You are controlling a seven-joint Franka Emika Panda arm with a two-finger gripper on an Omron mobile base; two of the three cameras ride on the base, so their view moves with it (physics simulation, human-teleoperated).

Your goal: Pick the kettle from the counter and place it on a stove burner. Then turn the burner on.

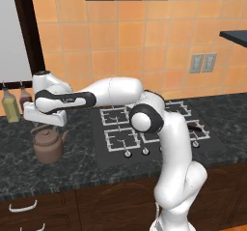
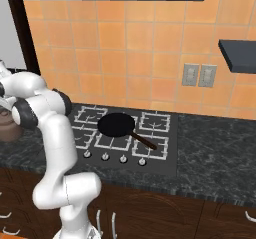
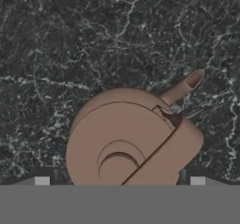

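Dark marbled counter (image 1: 72, 169) fills the lower frames. Whether the gripper's (image 1: 46, 124) jaws are released or clenched cannot be told; it hangs at middle left of the left base view, arm stretched sideways, directly above one brown kettle (image 1: 48, 145). Two bottles (image 1: 10, 105) stand at the left edge, one black pan (image 2: 117, 125) on the grates (image 1: 115, 114).
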